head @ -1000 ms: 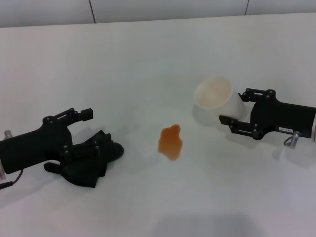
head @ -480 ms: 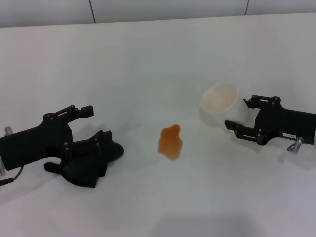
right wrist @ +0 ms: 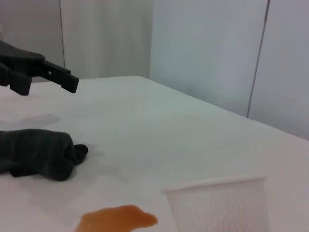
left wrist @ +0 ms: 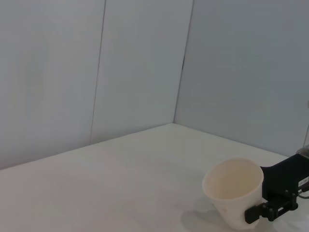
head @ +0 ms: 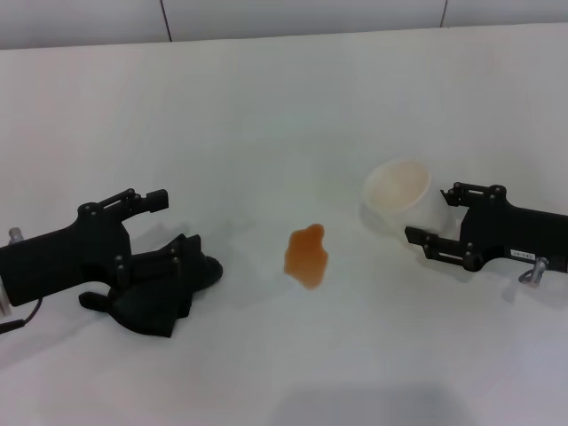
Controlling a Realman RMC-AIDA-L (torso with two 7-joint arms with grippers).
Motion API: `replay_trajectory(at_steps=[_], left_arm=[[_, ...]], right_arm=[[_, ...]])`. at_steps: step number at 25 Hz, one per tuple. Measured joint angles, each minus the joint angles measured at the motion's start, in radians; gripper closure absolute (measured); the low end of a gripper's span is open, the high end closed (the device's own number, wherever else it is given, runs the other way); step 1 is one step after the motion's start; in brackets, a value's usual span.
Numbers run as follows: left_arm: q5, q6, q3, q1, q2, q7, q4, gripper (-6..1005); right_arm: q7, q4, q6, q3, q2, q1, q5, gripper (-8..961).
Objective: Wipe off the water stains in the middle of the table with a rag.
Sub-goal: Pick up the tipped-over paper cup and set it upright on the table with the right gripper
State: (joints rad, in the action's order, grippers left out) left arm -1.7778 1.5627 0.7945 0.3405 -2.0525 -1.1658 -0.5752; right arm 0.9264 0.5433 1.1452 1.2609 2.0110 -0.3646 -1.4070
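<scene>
The water stains [head: 307, 255] form one orange blotch in the middle of the white table [head: 266, 115]; the blotch [right wrist: 116, 218] also shows in the right wrist view. At the left the black rag [head: 164, 288] lies crumpled on the table. My left gripper [head: 142, 248] stands open above it, with both fingers [right wrist: 48, 72] clear above the cloth [right wrist: 38, 157]. My right gripper [head: 432, 213] is to the right of the stain, shut on a whitish plastic cup [head: 399, 193] held at its base.
The cup [left wrist: 234, 195] is tilted, its mouth facing the stain side, with the right gripper [left wrist: 255, 193] behind it. Grey wall panels [head: 302, 16] run along the table's far edge. Bare white surface lies between rag and stain.
The right gripper has carried the cup to the right and a little nearer the front, away from the stain. The left gripper and rag have barely moved.
</scene>
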Motion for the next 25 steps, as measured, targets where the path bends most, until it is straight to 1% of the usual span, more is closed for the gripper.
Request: replay_trajectory(at_steps=[10, 25], left_arm=[[0.0, 0.0, 0.0, 0.0, 0.0, 0.0, 0.0, 110], [0.0, 0.0, -0.002, 0.0, 0.0, 0.004, 0.0, 109]], right_arm=[[0.08, 0.0, -0.003, 0.0, -0.006, -0.002, -0.006, 341], [0.082, -0.022, -0.02, -0.007, -0.008, 0.0, -0.013, 353]])
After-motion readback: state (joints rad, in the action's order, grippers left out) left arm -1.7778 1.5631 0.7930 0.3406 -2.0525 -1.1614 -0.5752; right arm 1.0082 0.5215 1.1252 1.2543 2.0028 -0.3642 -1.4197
